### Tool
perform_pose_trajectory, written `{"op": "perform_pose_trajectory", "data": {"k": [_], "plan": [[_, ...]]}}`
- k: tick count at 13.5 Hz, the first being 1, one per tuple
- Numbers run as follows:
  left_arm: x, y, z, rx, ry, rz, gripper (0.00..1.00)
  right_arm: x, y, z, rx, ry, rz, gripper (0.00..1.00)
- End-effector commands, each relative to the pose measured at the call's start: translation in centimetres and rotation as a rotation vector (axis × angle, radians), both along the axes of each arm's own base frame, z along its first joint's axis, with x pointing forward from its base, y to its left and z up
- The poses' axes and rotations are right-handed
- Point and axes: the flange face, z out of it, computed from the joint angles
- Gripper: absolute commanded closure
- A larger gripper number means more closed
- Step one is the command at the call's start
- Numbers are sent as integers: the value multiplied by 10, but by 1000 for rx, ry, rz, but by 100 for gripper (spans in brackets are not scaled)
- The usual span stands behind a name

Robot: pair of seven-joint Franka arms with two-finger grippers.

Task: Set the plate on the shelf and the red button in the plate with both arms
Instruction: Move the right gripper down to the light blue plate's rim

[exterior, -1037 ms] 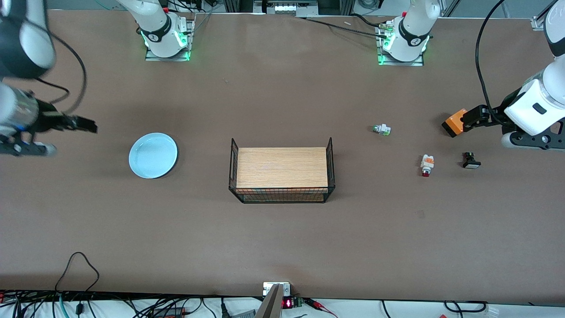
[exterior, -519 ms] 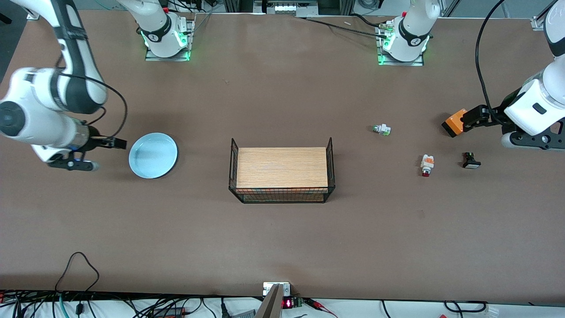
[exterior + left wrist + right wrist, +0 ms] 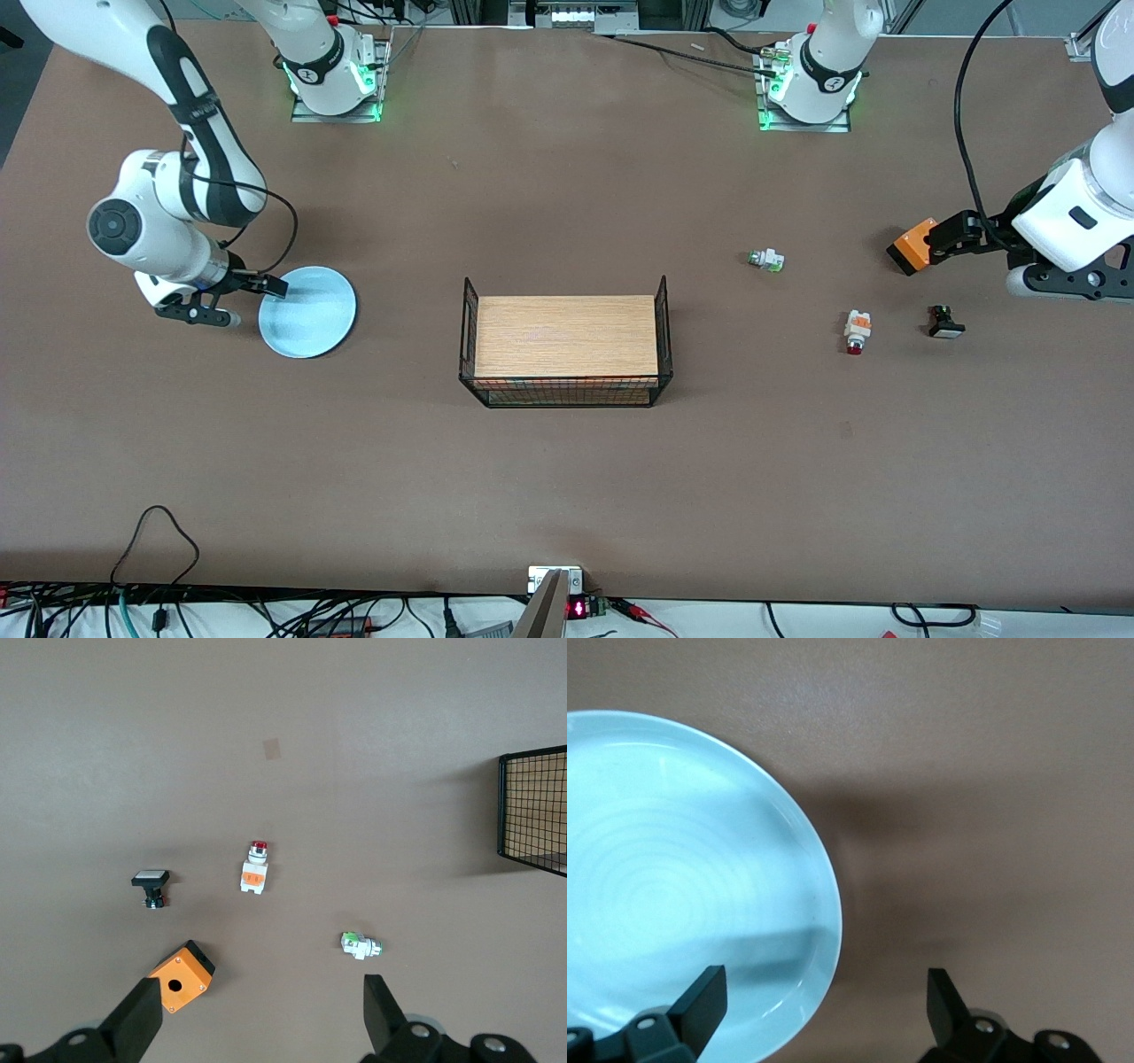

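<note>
The right tool (image 3: 237, 301) is straddling the plate (image 3: 312, 315) rim with fingers spread, near the table's right-arm end. It is best lowering until one finger sits inside the rim before pinching. The left tool (image 3: 257, 1023), spread, is waiting high over the table.

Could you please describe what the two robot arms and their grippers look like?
Both arms are glossy white rounded segments with black joint bands and thin black cables looping alongside. The right arm ends in a black two-finger right gripper; the left gripper shows black wedge-shaped fingers. Their bases glow green.
</note>
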Motion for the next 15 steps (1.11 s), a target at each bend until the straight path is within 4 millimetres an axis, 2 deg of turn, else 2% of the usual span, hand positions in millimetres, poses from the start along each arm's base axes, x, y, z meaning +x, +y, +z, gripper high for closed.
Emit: {"op": "perform_pose_trajectory", "data": {"k": [1,2,4,5,10,12,15], "plan": [[-7,-1,4,1,-6,-22,0,0,-1,-18,-6,4,4,11],[-7,-1,4,1,-6,-22,0,-1,-1,-21,-6,10,5,33],[-7,-1,4,1,-6,-22,0,-3,3,-25,-4,23,13,88],[-7,-1,4,1,-6,-22,0,-3,5,-26,-5,26,7,100],[-7,-2,3,0,-5,-23,0,-2,7,-13,0,46,11,100],[-7,-1,4,1,-6,-22,0,-3,9,5,9,83,-2,100],[-7,-2,4,0,-6,-23,0,8,12,48,50,121,-50,100]]}}
